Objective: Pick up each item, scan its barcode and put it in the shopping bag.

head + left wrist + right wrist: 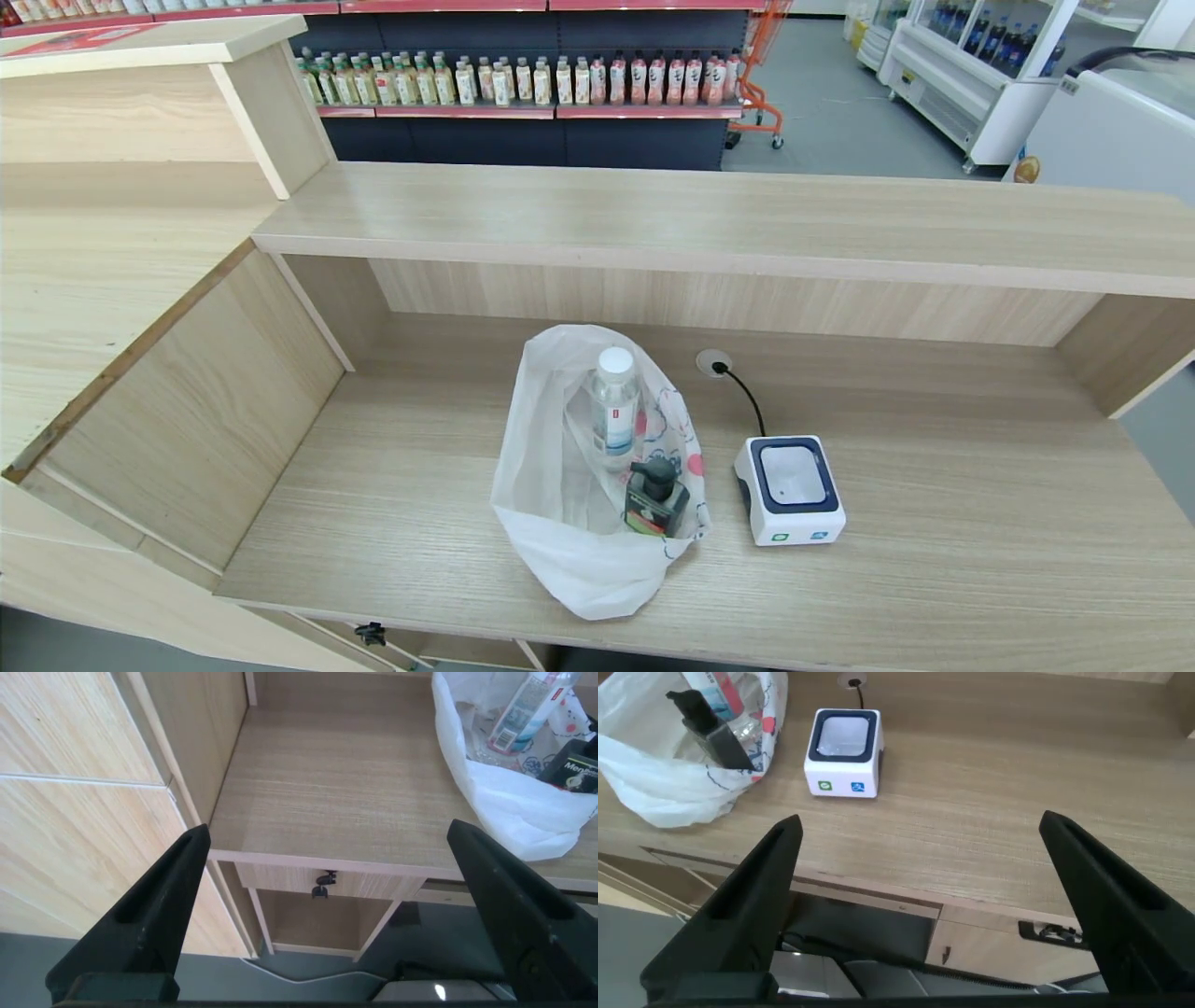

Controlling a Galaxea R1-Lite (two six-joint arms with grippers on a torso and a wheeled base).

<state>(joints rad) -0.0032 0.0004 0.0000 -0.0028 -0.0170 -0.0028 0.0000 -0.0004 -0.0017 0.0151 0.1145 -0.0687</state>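
The white shopping bag (560, 551) sits slumped open near the middle of the wooden surface (980, 523), with its mouth gaping upward. Two items are inside. A clear bottle (615, 406) with a white cap and a pale label has its long axis running front to back, cap end toward the back panel. Just in front of it is a dark pump bottle (656, 499), with its black pump head also toward the back. I can't tell whether either one stands or leans.

Just beside the bag, on the robot's right, lies the scanner (790, 490) - a white box with a dark-framed window facing up. Its black cable (747, 397) runs back to a hole in the surface.

The left claw (327, 835) is spread wide and holds nothing, off the front edge of the surface. The right claw (920, 823) is likewise spread and bare - it is also at the front edge, nearer the scanner.
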